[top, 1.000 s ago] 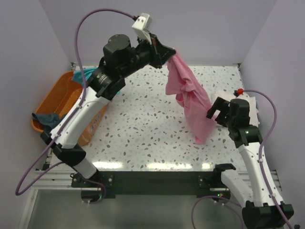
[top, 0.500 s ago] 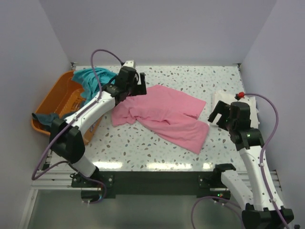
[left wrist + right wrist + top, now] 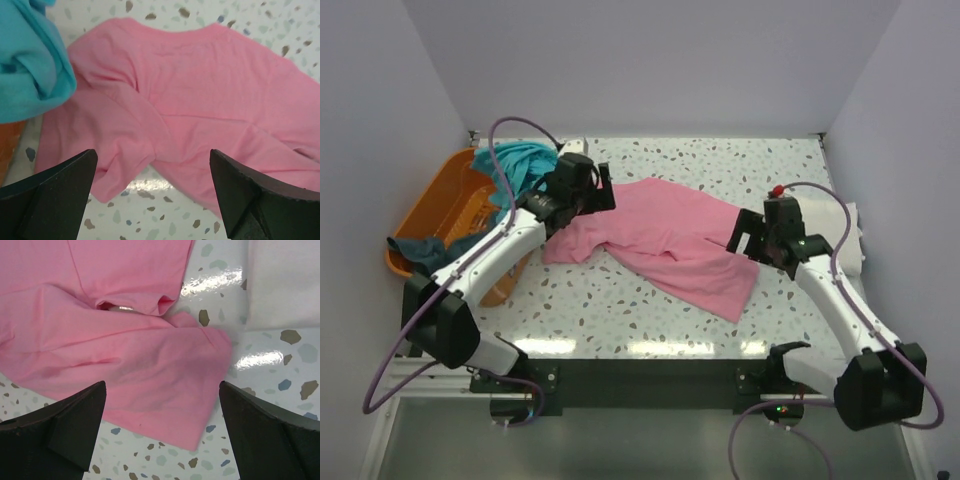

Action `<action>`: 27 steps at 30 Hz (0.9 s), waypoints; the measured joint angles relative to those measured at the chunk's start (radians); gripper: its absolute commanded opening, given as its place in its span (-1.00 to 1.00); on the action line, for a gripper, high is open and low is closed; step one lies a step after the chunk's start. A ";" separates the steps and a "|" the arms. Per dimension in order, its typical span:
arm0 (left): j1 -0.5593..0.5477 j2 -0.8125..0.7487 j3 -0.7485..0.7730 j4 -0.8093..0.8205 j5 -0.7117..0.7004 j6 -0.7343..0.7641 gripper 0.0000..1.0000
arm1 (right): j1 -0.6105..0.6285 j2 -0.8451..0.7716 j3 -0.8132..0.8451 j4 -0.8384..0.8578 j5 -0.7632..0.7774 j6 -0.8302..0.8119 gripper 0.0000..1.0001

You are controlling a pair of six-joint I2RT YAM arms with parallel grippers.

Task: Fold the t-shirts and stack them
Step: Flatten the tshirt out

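The pink t-shirt (image 3: 665, 235) lies spread out and rumpled on the speckled table, also filling the left wrist view (image 3: 200, 85) and the right wrist view (image 3: 125, 355). My left gripper (image 3: 603, 190) (image 3: 152, 152) hovers open over its left sleeve end and holds nothing. Over the shirt's right edge my right gripper (image 3: 744, 236) (image 3: 162, 385) is open and empty too. A teal t-shirt (image 3: 515, 160) (image 3: 30, 65) is heaped in the basket. A dark slate-blue t-shirt (image 3: 417, 248) hangs over the basket's front rim. The cream-white t-shirt (image 3: 852, 222) (image 3: 282, 280) lies folded at the right edge.
The orange plastic basket (image 3: 440, 205) stands at the table's left edge, beside the left arm. Purple cables loop from both arms. Walls close the table in at the back and on both sides.
My left gripper let go of the raised pink t-shirt and came down low; the shirt now lies spread on the table. My right arm has swung left to the shirt's right edge.
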 measured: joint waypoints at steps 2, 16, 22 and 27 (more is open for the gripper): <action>0.000 0.025 -0.040 -0.020 -0.002 -0.023 1.00 | 0.023 0.065 0.013 0.016 0.008 0.012 0.97; 0.000 -0.204 -0.445 -0.087 -0.021 -0.119 0.94 | 0.160 -0.074 -0.095 0.002 0.052 0.077 0.97; 0.003 -0.083 -0.450 -0.004 -0.024 -0.097 0.76 | 0.283 -0.137 -0.195 -0.074 0.053 0.153 0.97; 0.018 -0.005 -0.471 0.041 -0.028 -0.082 0.79 | 0.412 -0.115 -0.226 -0.105 0.079 0.231 0.97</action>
